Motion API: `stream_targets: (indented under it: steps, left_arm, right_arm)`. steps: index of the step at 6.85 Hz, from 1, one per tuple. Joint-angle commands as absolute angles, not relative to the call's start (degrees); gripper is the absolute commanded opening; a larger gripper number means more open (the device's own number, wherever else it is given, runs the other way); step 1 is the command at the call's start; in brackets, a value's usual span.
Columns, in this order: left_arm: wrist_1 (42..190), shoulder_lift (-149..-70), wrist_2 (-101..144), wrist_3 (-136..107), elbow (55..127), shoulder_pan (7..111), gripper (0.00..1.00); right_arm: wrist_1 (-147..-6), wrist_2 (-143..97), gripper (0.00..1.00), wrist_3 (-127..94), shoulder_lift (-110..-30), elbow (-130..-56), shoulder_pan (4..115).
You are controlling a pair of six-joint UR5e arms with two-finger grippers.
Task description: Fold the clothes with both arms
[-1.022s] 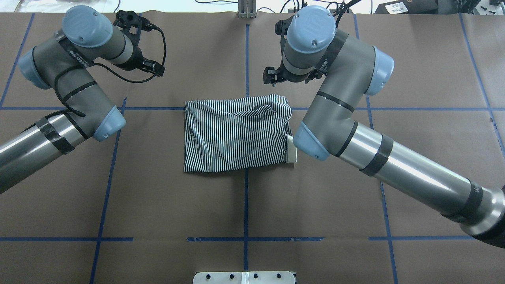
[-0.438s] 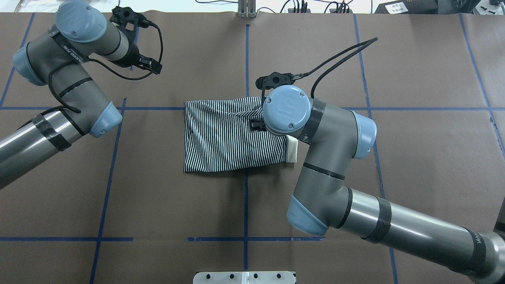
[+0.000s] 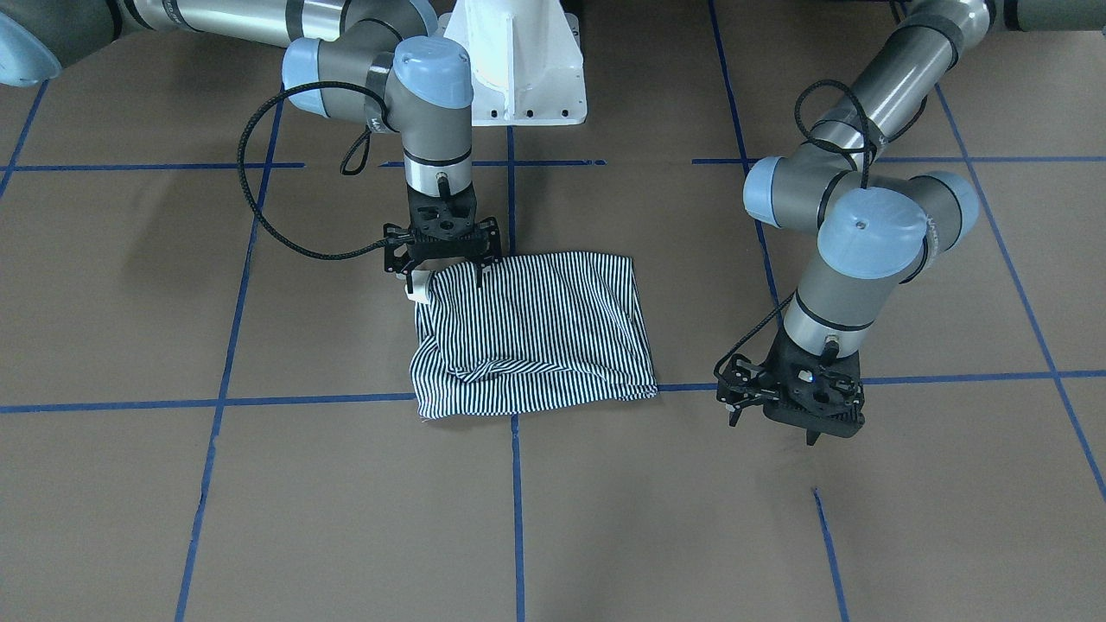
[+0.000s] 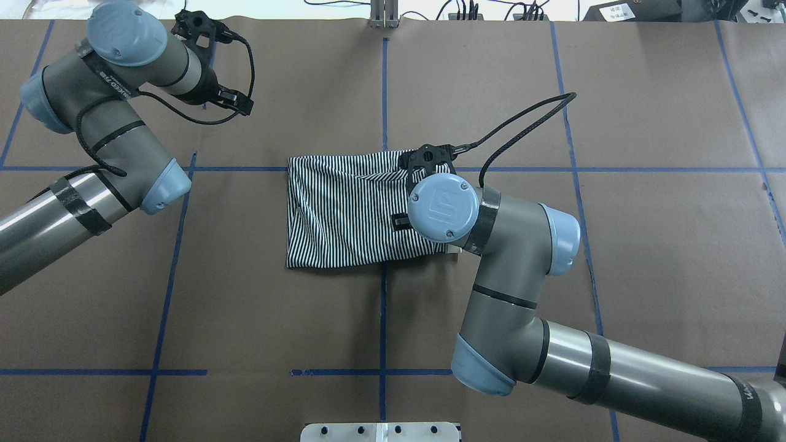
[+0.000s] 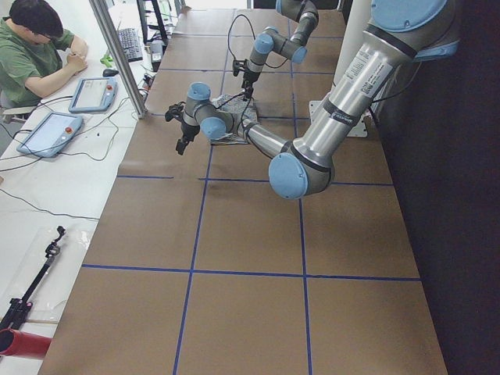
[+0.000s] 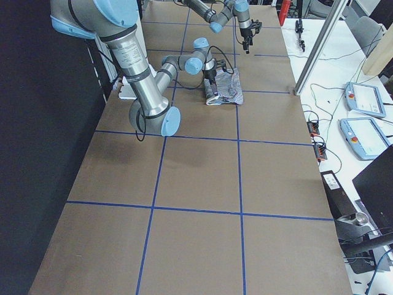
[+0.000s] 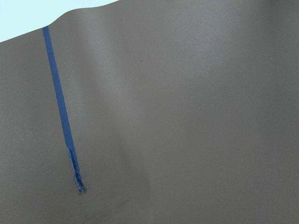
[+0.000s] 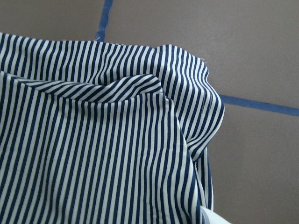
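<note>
The striped shirt (image 4: pixel 344 212) lies folded into a rectangle at the table's centre, with a ridge of loose cloth along its far edge (image 3: pixel 518 367). Its cream collar (image 3: pixel 419 287) pokes out at the corner nearest the robot's right side. My right gripper (image 3: pixel 442 269) points straight down over that corner, open, its fingers straddling the collar and the shirt's edge. In the overhead view its wrist (image 4: pixel 442 205) hides the fingers. The right wrist view is mostly filled with the shirt (image 8: pixel 93 149). My left gripper (image 3: pixel 773 428) hangs open above bare paper, well off the shirt's left side.
Brown paper with a blue tape grid (image 4: pixel 384 92) covers the table. The white pedestal base (image 3: pixel 518 69) stands at the robot's edge. A person (image 5: pixel 35 47) sits at a side table with control tablets (image 5: pixel 51 133) beyond the far edge. The left wrist view holds only paper, a tape strip (image 7: pixel 60 112) and a white surface past the paper's edge.
My right arm swung from beyond the shirt's far edge back over its right side and came down at the collar corner. The left arm barely moved.
</note>
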State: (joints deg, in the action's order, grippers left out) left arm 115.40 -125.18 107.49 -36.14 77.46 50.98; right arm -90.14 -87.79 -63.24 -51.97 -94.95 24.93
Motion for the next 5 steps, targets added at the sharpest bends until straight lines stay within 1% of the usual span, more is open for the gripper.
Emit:
stream_targets:
  steps: [1, 2, 3, 5]
  left_arm:
    - [115.4, -125.2, 107.5, -36.2, 77.6, 51.0, 1.0]
    - [115.7, -125.2, 107.5, -36.1, 77.6, 51.0, 1.0]
    - [115.7, -125.2, 107.5, -36.1, 77.7, 51.0, 1.0]
    - [115.7, -125.2, 107.5, -36.2, 77.7, 51.0, 1.0]
  right_arm:
    - [-89.9, -87.5, 1.0, -65.6, -53.2, -94.2, 23.0]
    - [-89.0, -86.5, 1.0, -65.6, -53.3, -93.5, 22.9]
    - [-82.2, -85.7, 1.0, -65.2, -53.1, -89.2, 22.8]
    - [-80.5, -86.6, 1.0, -64.8, -52.6, -88.9, 24.1]
